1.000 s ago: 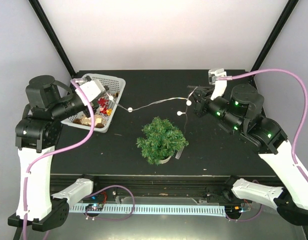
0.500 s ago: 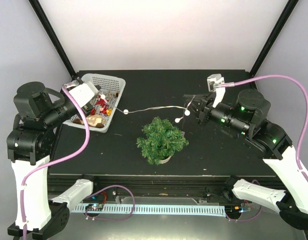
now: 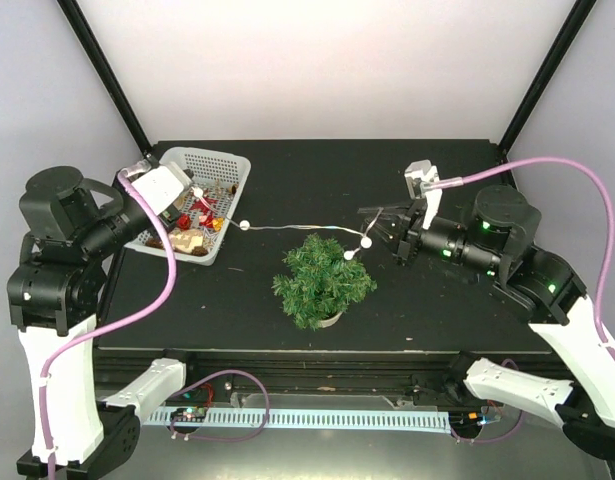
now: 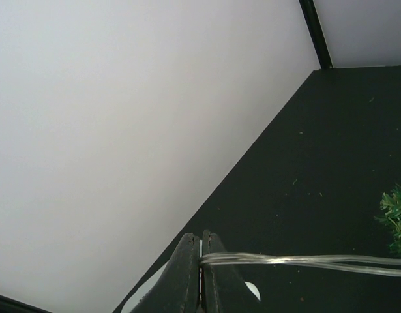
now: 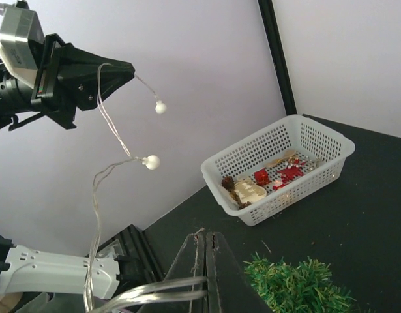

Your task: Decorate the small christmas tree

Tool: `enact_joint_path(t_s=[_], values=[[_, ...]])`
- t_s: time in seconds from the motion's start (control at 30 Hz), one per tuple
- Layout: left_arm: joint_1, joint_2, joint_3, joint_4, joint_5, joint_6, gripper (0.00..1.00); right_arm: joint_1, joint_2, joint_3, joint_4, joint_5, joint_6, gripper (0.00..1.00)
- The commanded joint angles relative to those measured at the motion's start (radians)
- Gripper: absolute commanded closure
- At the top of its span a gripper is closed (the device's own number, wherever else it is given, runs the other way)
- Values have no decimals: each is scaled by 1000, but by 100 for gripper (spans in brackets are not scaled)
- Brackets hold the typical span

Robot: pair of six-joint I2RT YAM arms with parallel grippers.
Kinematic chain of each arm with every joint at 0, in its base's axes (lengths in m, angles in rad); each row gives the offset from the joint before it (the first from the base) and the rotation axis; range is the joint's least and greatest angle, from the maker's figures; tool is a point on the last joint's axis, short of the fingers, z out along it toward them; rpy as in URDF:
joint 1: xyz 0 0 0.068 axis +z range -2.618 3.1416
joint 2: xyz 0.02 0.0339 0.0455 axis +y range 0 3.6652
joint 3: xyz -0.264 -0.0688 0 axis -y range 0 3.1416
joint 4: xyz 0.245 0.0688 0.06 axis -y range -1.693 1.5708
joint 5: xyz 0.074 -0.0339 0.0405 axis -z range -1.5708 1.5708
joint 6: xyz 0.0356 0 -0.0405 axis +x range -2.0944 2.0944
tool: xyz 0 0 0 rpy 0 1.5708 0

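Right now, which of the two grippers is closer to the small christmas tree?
The right gripper: it hovers close beside the small christmas tree, while the left gripper is by the white basket, farther away.

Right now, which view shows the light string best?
Top external: the light string spans from left gripper to right gripper, near the small christmas tree. Left wrist shows only a stretch leaving its shut fingers; right wrist shows two bulbs dangling from the left gripper.

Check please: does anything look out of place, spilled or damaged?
Nothing is spilled or damaged. Only tiny specks lie on the table near the tree. The light string hangs between the left gripper and right gripper.
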Motion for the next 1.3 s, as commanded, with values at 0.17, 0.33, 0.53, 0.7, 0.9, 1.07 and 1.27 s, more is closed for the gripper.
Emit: enact_joint_path(t_s=[0.17, 0.33, 0.53, 0.7, 0.9, 1.07, 1.27], values=[[6, -28, 103, -73, 23, -50, 98, 8, -82, -52, -26, -79, -54, 99], [6, -42, 120, -96, 21, -67, 98, 11, -95, -84, -43, -139, -67, 99], [6, -69, 126, -122, 15, -88, 98, 24, -134, -99, -51, -200, -94, 99], [6, -82, 156, -149, 13, -105, 98, 31, -171, -89, -77, -267, -132, 99], [6, -124, 173, -176, 44, -113, 98, 44, -177, -101, -125, -345, -176, 99], [5, -192, 150, -204, 57, -98, 99, 89, -158, -132, -142, -358, -197, 99], [5, -269, 144, -264, 48, -43, 98, 205, -135, -127, -161, -310, -222, 99]])
